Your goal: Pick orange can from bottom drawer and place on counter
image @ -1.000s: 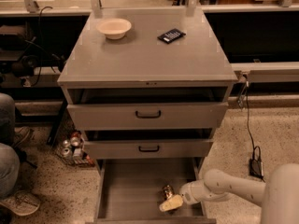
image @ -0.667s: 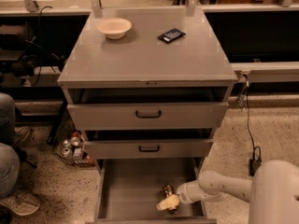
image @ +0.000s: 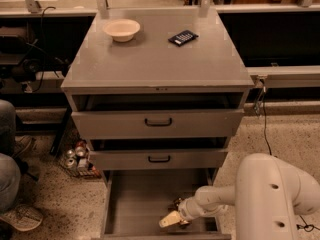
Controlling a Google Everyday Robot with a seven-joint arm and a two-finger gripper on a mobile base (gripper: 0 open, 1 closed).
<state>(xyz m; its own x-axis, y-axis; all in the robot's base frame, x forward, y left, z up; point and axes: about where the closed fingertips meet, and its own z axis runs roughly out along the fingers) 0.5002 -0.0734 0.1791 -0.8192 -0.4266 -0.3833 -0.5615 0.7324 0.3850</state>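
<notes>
The bottom drawer [image: 137, 199] is pulled open, with its flat grey floor showing. The orange can [image: 177, 203] is a small shiny dark-gold shape on that floor near the right front, partly hidden by my gripper. My gripper [image: 171, 218] reaches into the drawer from the right, low over the floor and right against the can. My white arm [image: 265, 194] fills the lower right corner. The counter [image: 155, 64] is the broad grey cabinet top above.
A cream bowl [image: 121, 29] and a black flat device [image: 183, 37] lie on the counter's far part. The two upper drawers [image: 158, 122] stand slightly open above the bottom one. Red-and-silver cans [image: 75, 156] sit in a wire basket at left. A person's legs [image: 10, 184] are at far left.
My arm has swung further into the picture from the right, and the gripper has shifted slightly left and forward over the drawer floor, staying by the can.
</notes>
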